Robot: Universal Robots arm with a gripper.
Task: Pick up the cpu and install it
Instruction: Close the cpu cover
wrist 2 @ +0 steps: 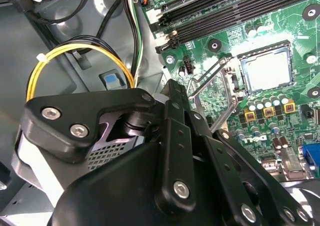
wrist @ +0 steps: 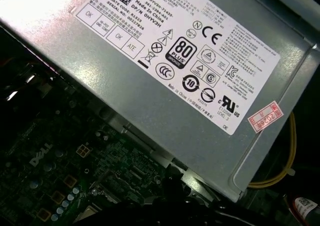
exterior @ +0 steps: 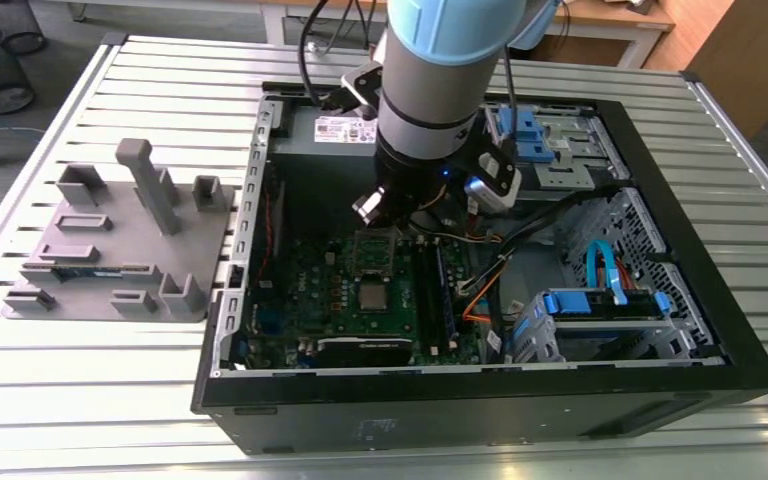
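The cpu [wrist 2: 265, 69], a flat square with a dull silvery top, lies in the metal-framed socket [wrist 2: 264, 48] of the glossy green board [wrist 2: 227, 31]. The black, jointed gripper [exterior: 418, 212] hangs above the board. It is shut and holds nothing.

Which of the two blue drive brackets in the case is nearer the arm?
The upper blue bracket in the exterior view, right beside the arm; the lower blue bracket sits farther off, toward the view's lower right.
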